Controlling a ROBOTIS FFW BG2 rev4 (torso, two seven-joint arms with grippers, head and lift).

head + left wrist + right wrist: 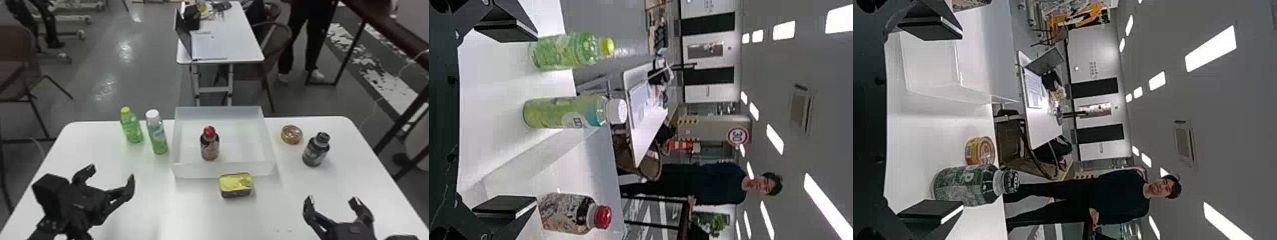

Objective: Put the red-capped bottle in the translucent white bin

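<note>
Red-capped bottle upright in the bin, both tools wide

The white desk (145, 207) carries everything, and its near part leaves room for both my arms to work from this side. On its far half sits the translucent white bin (191, 171), open side up, roughly central, so I judge either arm could serve it. My left tool (112, 172) hangs wide over the left of the desk, and my right tool (332, 200) is spread wide on the right; both are empty and outside the bin's walls, which suits a finished placement

Left of the bin stand the white-capped bottle (158, 137) and the green bottle (131, 129); to its right is the dark bottle (315, 151). Being outside the walls, they keep the bin's floor free for the one I want

That one, the red-capped bottle (210, 147), stands on its base inside, left of centre towards the near wall. I'd guess that spot is simply the easy reach for my left arm. It needs nothing more, and a nudge could only tip it

Smallest are the yellow-topped tin (236, 185), just in front of the bin, and the round tin (291, 134), flat behind the dark bottle
</note>
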